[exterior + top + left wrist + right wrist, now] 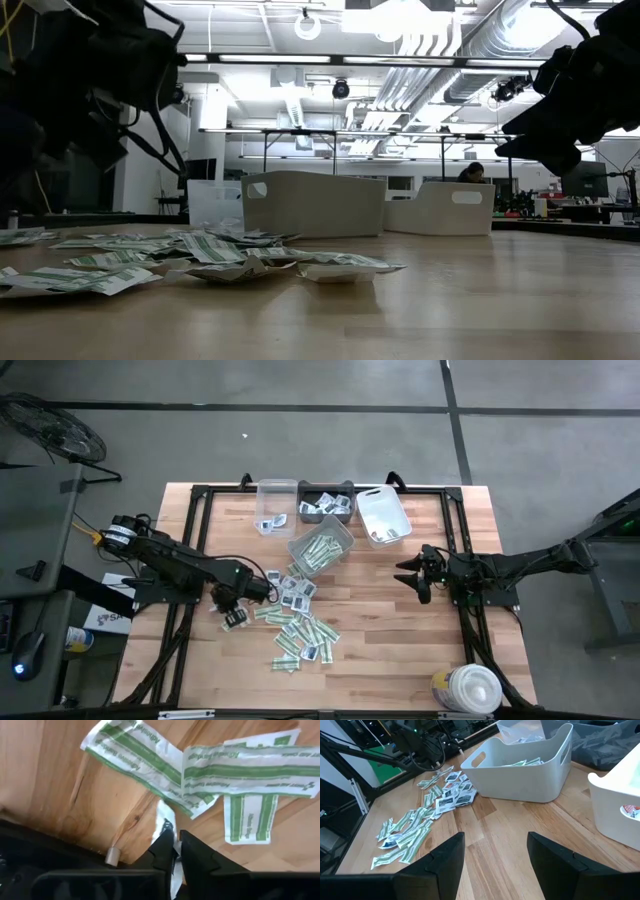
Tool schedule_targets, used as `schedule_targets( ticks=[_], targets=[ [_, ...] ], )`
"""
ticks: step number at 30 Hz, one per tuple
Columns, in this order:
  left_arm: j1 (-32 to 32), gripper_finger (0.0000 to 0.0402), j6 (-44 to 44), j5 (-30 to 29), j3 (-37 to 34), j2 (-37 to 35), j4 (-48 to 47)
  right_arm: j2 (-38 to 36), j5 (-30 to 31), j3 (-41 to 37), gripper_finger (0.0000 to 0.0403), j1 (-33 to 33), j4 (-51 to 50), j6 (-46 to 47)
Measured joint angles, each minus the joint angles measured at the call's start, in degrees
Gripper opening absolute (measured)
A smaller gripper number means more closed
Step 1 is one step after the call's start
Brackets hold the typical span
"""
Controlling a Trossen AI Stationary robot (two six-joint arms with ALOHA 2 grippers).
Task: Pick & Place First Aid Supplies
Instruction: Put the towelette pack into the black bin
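Green-and-white packets [300, 632] lay scattered on the wooden table [400, 620], just in front of the grey bin [322, 550] already holding some. At the pile's left edge, the left gripper [175, 845] pinched a white packet [164, 820] between nearly closed fingers; so thin a hold might slip on lifting. The left wrist view showed that pinch. The right gripper [495, 852] waited right of the bin, fingers spread.

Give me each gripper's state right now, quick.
Left gripper: closed on a white packet at the pile's edge.
Right gripper: open, empty, hovering over bare table.
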Motion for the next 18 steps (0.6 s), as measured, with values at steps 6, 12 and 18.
schedule_targets(
  ticks=[6,12,18],
  targets=[
    [0.02,0.0006,1.28,0.15,2.41,-0.02,-3.83,0.01,0.00,0.00,0.0208,0.01,0.00,0.00],
    [0.04,0.0003,3.05,-4.15,10.51,-0.02,-13.51,0.01,0.00,0.00,0.0208,0.01,-0.01,0.00],
    [0.04,0.0003,9.16,-17.09,22.24,-0.07,-18.88,0.00,0.00,0.00,0.0208,0.01,-0.01,-0.01]
  ],
)
